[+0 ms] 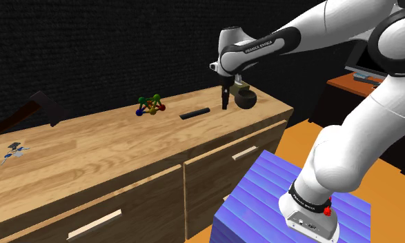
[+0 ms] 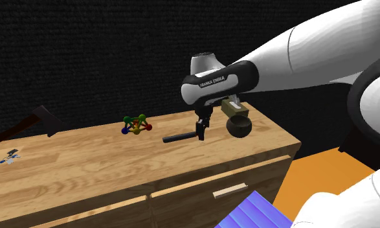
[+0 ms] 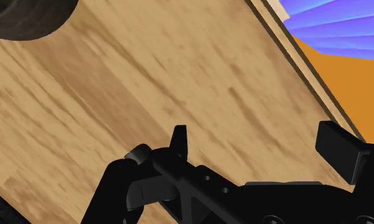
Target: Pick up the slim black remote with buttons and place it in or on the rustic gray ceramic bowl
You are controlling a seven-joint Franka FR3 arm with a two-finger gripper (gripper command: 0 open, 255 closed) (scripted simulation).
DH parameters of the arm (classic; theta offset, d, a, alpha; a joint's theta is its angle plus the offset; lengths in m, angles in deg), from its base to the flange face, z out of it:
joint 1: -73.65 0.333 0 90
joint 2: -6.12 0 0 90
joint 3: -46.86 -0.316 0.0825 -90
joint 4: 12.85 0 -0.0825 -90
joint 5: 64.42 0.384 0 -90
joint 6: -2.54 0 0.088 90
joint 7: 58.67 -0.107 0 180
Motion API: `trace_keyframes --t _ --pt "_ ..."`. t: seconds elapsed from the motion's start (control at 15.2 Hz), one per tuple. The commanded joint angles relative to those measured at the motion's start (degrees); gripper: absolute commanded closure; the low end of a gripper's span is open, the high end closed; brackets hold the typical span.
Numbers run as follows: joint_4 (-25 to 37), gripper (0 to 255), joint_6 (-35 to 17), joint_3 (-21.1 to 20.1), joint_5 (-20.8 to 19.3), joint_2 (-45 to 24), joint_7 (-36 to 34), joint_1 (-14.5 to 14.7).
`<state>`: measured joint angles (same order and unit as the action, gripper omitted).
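Two black fingers (image 3: 179, 141) of the gripper (image 1: 225, 105) stand wide apart and empty, just beside the dark bowl (image 1: 248, 99). I think they are ready to fit around the slim black remote (image 1: 194, 112), which lies flat near the dark bowl.

The dark bowl (image 1: 247, 101) stands just beside the end effector (image 1: 225, 103), with the remote (image 1: 194, 113) near its other side. Bare counter (image 1: 111, 148) lies open beyond, up to the colourful toy (image 1: 150, 105).

The white arm with dark joints (image 1: 346, 138) rises from five o'clock in the shoulder view and bends over toward ten o'clock. Its all-black two-finger gripper (image 1: 225, 102) points down toward six o'clock, its fingers (image 3: 179, 141) standing apart and clasping nothing.
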<state>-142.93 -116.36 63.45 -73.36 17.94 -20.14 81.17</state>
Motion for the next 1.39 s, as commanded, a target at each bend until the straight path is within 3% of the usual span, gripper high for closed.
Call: trace_keyframes --t 0.0,0.4,0.86,1.32 --pt "2.23 0 -2.47 0.92 1.34 -3.98 5.27 0.67" --pt "11.59 0 -7.46 1.33 7.47 -17.03 20.35 1.45" --pt "24.84 0 -9.55 -2.18 13.70 -31.22 35.63 -0.11" --pt "25.59 0 -13.12 -3.20 15.00 -35.45 37.62 -0.78"
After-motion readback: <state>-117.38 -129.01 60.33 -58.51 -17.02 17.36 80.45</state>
